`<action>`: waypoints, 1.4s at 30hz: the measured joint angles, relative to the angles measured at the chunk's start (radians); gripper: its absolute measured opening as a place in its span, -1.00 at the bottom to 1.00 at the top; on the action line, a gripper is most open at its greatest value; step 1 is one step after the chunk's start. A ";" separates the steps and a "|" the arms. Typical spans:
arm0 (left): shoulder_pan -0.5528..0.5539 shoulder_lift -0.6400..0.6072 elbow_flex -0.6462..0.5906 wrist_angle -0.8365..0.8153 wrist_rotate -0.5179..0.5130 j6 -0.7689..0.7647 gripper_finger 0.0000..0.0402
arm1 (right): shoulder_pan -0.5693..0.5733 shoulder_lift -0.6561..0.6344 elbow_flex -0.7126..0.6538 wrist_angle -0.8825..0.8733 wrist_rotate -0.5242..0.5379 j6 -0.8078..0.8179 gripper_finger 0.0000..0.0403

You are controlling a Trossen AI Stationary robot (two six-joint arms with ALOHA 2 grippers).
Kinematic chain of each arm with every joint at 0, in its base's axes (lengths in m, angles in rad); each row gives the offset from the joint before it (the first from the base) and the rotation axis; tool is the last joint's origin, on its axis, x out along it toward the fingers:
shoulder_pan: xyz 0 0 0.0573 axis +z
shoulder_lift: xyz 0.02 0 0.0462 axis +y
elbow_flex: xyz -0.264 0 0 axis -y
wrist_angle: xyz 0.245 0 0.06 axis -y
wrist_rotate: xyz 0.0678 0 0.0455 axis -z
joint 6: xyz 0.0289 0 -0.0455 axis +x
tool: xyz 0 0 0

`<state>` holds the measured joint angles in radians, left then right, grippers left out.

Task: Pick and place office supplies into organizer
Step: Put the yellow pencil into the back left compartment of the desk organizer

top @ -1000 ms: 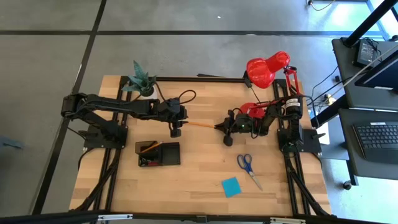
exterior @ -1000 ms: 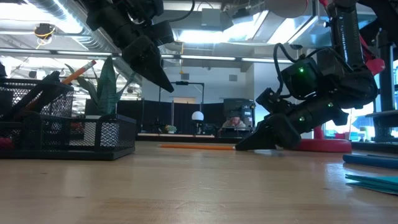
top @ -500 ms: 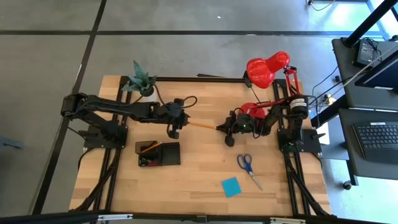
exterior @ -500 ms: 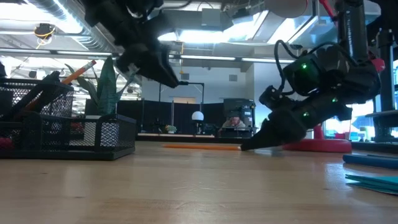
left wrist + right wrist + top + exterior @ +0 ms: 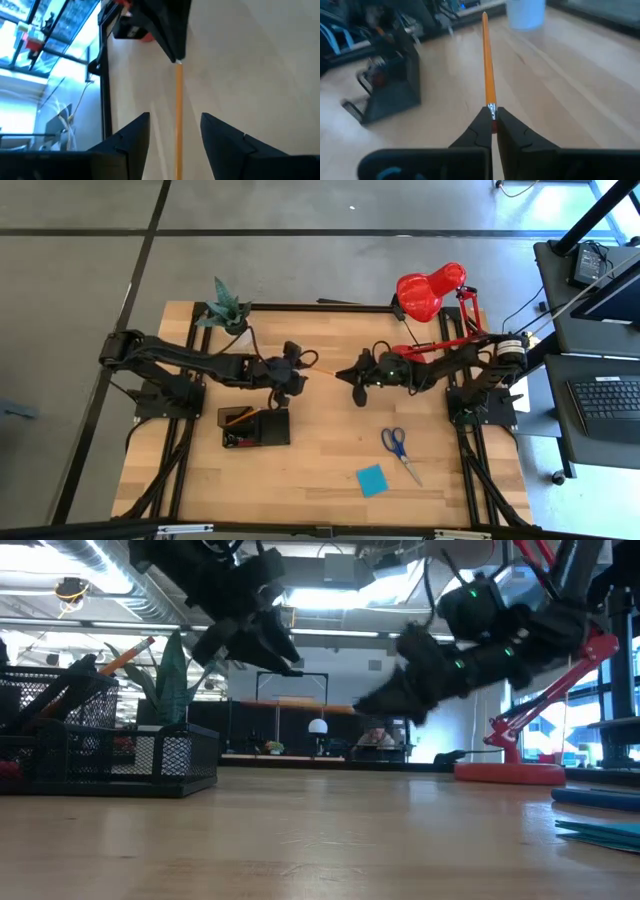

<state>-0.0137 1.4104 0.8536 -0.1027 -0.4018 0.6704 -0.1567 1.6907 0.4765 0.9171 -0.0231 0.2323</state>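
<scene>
An orange pencil [image 5: 322, 371] hangs level in the air over the table's middle, also showing in the low view [image 5: 300, 700]. My right gripper [image 5: 345, 372] is shut on its eraser end. My left gripper [image 5: 175, 127] is open, with its fingers standing on either side of the pencil's pointed half [image 5: 178, 115] without touching it. The black mesh organizer [image 5: 255, 427] sits on the table nearer the near edge, with another orange pencil [image 5: 238, 417] standing tilted inside. Blue-handled scissors [image 5: 398, 448] and a blue sticky-note pad [image 5: 372, 479] lie flat near the right of the near edge. My right gripper pinches the pencil's eraser end at the metal ferrule [image 5: 491, 108] between the tips of its two fingers. The fingers come level from the table's right and lie along the pencil. The pencil is lifted clear and sticks out level toward my left gripper.
A red desk lamp [image 5: 430, 295] stands at the far right, its base [image 5: 505, 772] behind my right arm. A potted green plant [image 5: 225, 308] sits at the far left corner. Bare wood lies between the organizer and the scissors.
My right gripper has lifted the pencil off the table and carried it up and toward the table's left; the pencil now hangs level in the air. My left gripper has turned from pointing down to facing right, and its fingers now stand around the pencil's tip.
</scene>
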 joint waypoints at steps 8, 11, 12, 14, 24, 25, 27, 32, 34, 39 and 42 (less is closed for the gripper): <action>-0.014 0.051 -0.001 -0.026 -0.126 -0.071 -0.09 | 0.046 -0.002 0.238 -0.319 0.016 -0.062 -0.94; -0.013 0.072 -0.001 -0.064 -0.162 -0.119 -0.09 | 0.071 -0.002 0.306 -0.406 0.098 -0.111 -0.94; -0.013 0.077 -0.001 -0.080 -0.166 -0.136 -0.09 | 0.077 -0.002 0.324 -0.432 0.122 -0.132 -0.94; -0.013 0.088 -0.001 -0.082 -0.203 -0.176 -0.09 | 0.088 -0.002 0.356 -0.458 0.143 -0.156 -0.94; -0.013 0.094 -0.001 -0.081 -0.287 -0.215 -0.28 | 0.102 -0.002 0.395 -0.510 0.146 -0.163 -0.94; -0.013 0.094 -0.001 -0.081 -0.287 -0.214 -0.32 | 0.102 -0.002 0.395 -0.514 0.146 -0.163 -0.94; -0.013 0.094 -0.001 -0.081 -0.287 -0.216 -0.40 | 0.102 -0.002 0.395 -0.517 0.149 -0.163 -0.94; -0.013 0.094 -0.001 -0.082 -0.284 -0.215 -0.60 | 0.102 -0.002 0.395 -0.533 0.173 -0.166 -0.94; -0.013 0.094 -0.001 -0.082 -0.281 -0.215 -0.69 | 0.101 -0.003 0.395 -0.533 0.175 -0.176 -0.94; -0.014 0.095 -0.001 -0.090 -0.270 -0.204 -0.92 | 0.100 -0.005 0.396 -0.531 0.176 -0.211 -0.93; -0.014 0.095 -0.001 -0.092 -0.250 -0.185 -0.94 | 0.100 -0.005 0.396 -0.536 0.165 -0.236 -0.79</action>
<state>-0.0273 1.5055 0.8529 -0.1949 -0.6517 0.4856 -0.0563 1.6859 0.8726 0.3809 0.1415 -0.0032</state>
